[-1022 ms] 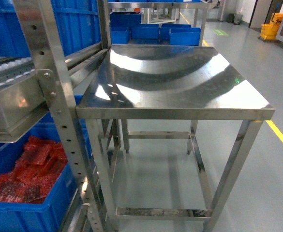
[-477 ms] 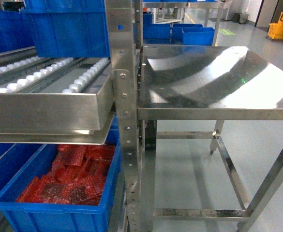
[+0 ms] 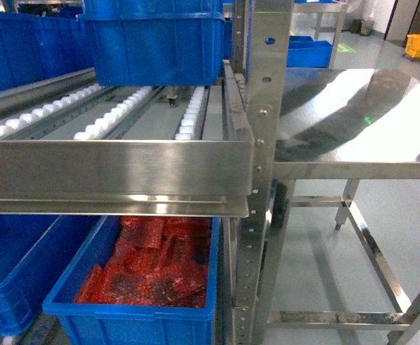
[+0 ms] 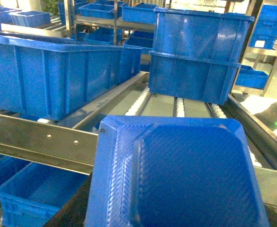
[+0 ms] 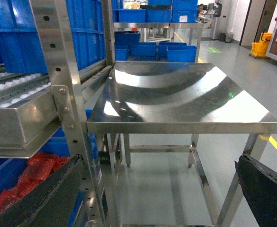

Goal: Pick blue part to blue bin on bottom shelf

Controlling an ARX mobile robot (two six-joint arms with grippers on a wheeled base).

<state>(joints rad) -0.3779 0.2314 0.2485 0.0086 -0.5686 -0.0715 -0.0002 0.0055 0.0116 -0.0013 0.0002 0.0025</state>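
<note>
- Factory floor, grey and glossy, runs behind a stainless-steel rack on the left and a separate steel table on the right of the head view.
- Upper shelf: a roller-rail level with a flat front lip, crossing the left and centre of the head view. White rollers run from the lip toward the far end.
- Stacked blue crates sit on the rails at the far end of this shelf. In the left wrist view a long blue crate stands on the rails to their left, near them but apart.
- Blue bin of red parts: below the shelf, just left of the rack upright. A second blue bin stands beside it on the left.
- Blue part: a shallow embossed tray that fills the near foreground of the left wrist view, in front of the shelf lip and not on the rails.
- Left gripper: it is clenched on the part.
- Right gripper: its dark fingers appear at the lower left and lower right corners of the right wrist view, spread wide with nothing between them. It faces the steel table and the rack upright.
</note>
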